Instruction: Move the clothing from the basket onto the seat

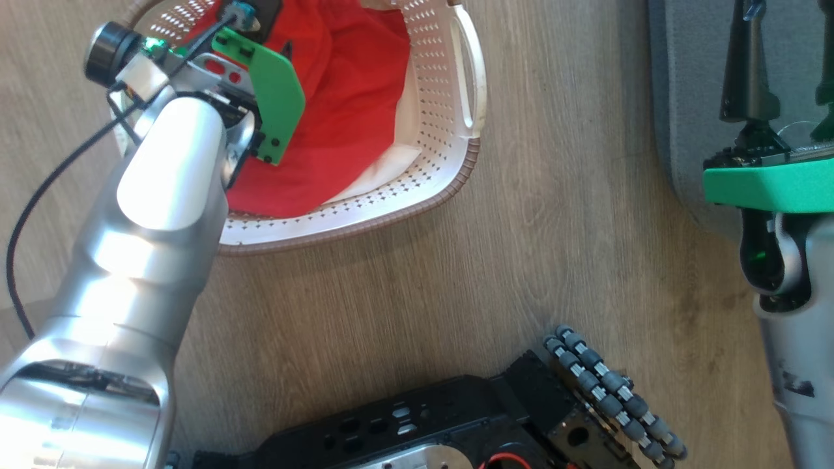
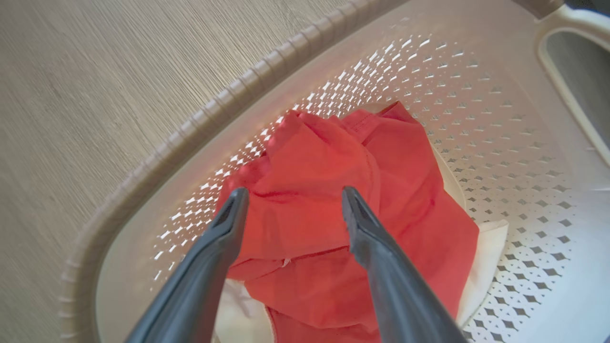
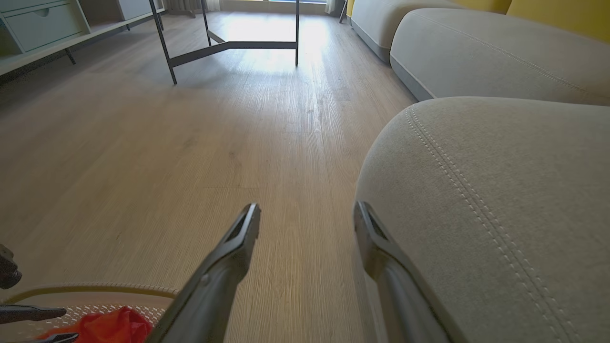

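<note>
The basket (image 1: pixel 449 189) stands on the wooden floor, cream with a brown rim (image 2: pixel 214 114). The red clothing (image 1: pixel 352 85) lies crumpled inside it, over some white fabric (image 2: pixel 486 257). My left gripper (image 2: pixel 290 193) is inside the basket, open, its two fingertips spread just over a raised fold of the clothing (image 2: pixel 324 157); I cannot tell whether they touch it. My right gripper (image 3: pixel 305 209) is open and empty, low beside the rounded edge of the grey seat (image 3: pixel 500 190). The head view shows that gripper (image 1: pixel 785 65) over the seat (image 1: pixel 684 98). The basket (image 3: pixel 95 290) and clothing (image 3: pixel 105 326) show at the upper left.
My own black base with its roller wheel (image 1: pixel 612 391) sits at the bottom of the head view. Bare wooden floor (image 1: pixel 554 228) separates basket and seat. Farther off stand dark table legs (image 3: pixel 228 45), a low cabinet (image 3: pixel 38 24) and more grey cushions (image 3: pixel 476 47).
</note>
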Robot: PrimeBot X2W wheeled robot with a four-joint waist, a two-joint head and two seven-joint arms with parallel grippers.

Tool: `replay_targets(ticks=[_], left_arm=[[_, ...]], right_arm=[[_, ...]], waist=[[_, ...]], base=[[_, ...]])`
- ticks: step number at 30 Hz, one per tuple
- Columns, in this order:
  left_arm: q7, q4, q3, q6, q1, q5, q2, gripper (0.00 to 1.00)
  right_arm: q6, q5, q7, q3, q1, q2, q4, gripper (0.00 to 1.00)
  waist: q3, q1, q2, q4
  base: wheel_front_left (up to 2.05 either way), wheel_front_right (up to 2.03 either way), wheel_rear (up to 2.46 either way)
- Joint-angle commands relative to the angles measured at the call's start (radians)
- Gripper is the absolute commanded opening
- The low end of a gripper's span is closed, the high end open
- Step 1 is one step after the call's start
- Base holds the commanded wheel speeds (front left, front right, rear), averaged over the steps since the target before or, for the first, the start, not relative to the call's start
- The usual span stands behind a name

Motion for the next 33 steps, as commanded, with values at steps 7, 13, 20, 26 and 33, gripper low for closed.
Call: replay_targets(ticks=[7, 13, 20, 26, 33], left_arm=[[0.041, 0.029, 0.021, 0.011, -0.040, -0.022, 0.038, 1.00], [0.054, 0.059, 0.021, 0.019, -0.054, -0.031, 0.051, 1.00], [0.058, 0.081, 0.021, 0.034, -0.076, -0.039, 0.064, 1.00], [0.076, 0.094, 0.019, 0.058, -0.096, -0.039, 0.069, 1.00], [0.084, 0.113, 0.014, 0.067, -0.117, -0.044, 0.082, 1.00]], right_arm=[[0.007, -0.003, -0.010, 0.006, 0.035, 0.015, -0.036, 1.00], [0.007, -0.007, -0.010, 0.005, 0.041, 0.030, -0.042, 1.00], [0.007, -0.011, -0.010, 0.005, 0.052, 0.048, -0.061, 1.00], [0.007, -0.011, -0.010, 0.001, 0.071, 0.066, -0.085, 1.00], [0.007, -0.005, -0.010, 0.000, 0.092, 0.088, -0.093, 1.00]], waist=[[0.022, 0.0000, 0.0000, -0.035], [0.034, 0.0000, 0.0000, -0.052], [0.049, 0.0000, 0.0000, -0.063], [0.066, 0.0000, 0.0000, -0.074], [0.086, 0.0000, 0.0000, -0.092]], base=[[0.00, 0.00, 0.00], [0.00, 0.00, 0.00], [0.00, 0.00, 0.00], [0.00, 0.00, 0.00], [0.00, 0.00, 0.00]])
